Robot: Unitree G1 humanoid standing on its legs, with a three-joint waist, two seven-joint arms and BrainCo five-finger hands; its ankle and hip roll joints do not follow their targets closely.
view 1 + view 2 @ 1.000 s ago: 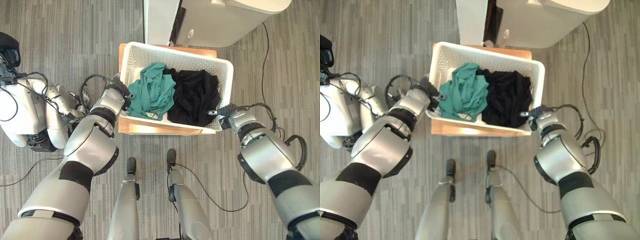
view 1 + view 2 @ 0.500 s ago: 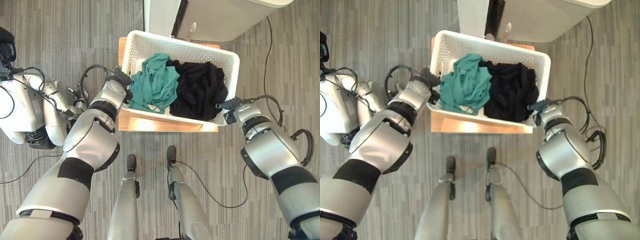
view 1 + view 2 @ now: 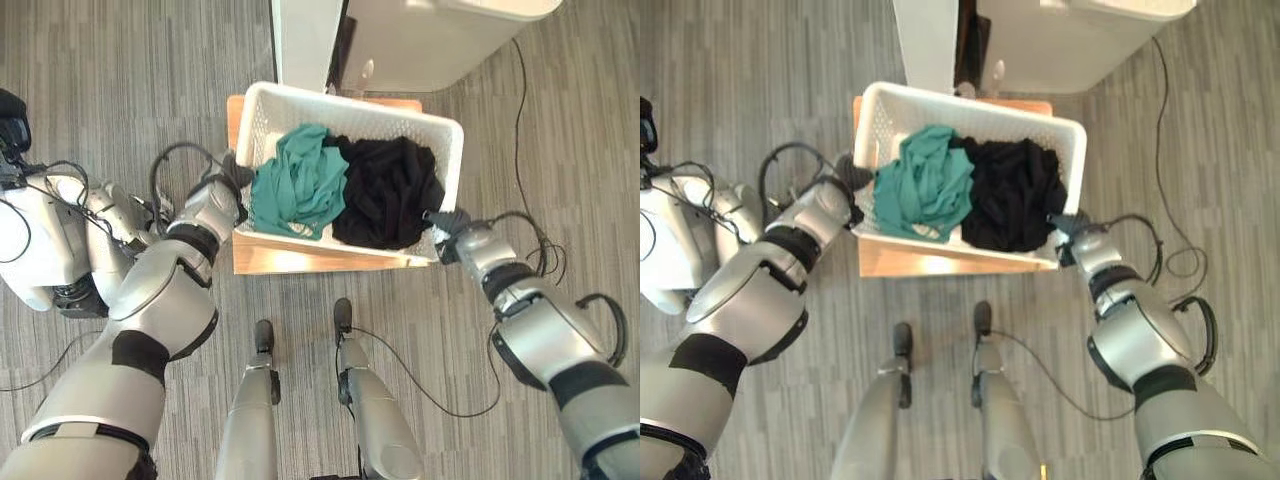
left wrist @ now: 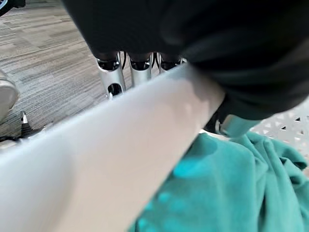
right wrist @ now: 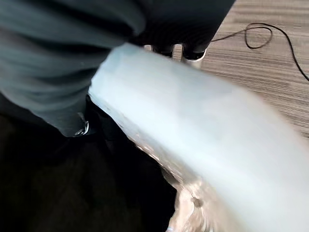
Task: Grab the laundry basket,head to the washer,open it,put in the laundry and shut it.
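A white laundry basket (image 3: 352, 107) sits on a low wooden stand (image 3: 300, 260), holding a teal garment (image 3: 298, 185) and a black garment (image 3: 388, 192). My left hand (image 3: 222, 192) grips the basket's left rim (image 4: 120, 145), with its fingers (image 4: 130, 72) curled under the rim and the thumb over it beside the teal cloth (image 4: 227, 183). At the right end my right hand (image 3: 450, 232) clamps the rim (image 5: 193, 135) the same way, next to the black cloth (image 5: 58, 183). The washer (image 3: 430, 40) stands just beyond the basket.
A white panel (image 3: 300, 40) stands upright next to the washer, with a dark gap between them. Another white and grey robot (image 3: 45, 240) sits on the floor at my left. A black cord (image 3: 520, 110) runs along the carpet at the right.
Half a second ago the basket stood farther from me over the stand, showing more wood in front; now it is back nearer. Both hands have now closed on the rims. The view shifted slightly.
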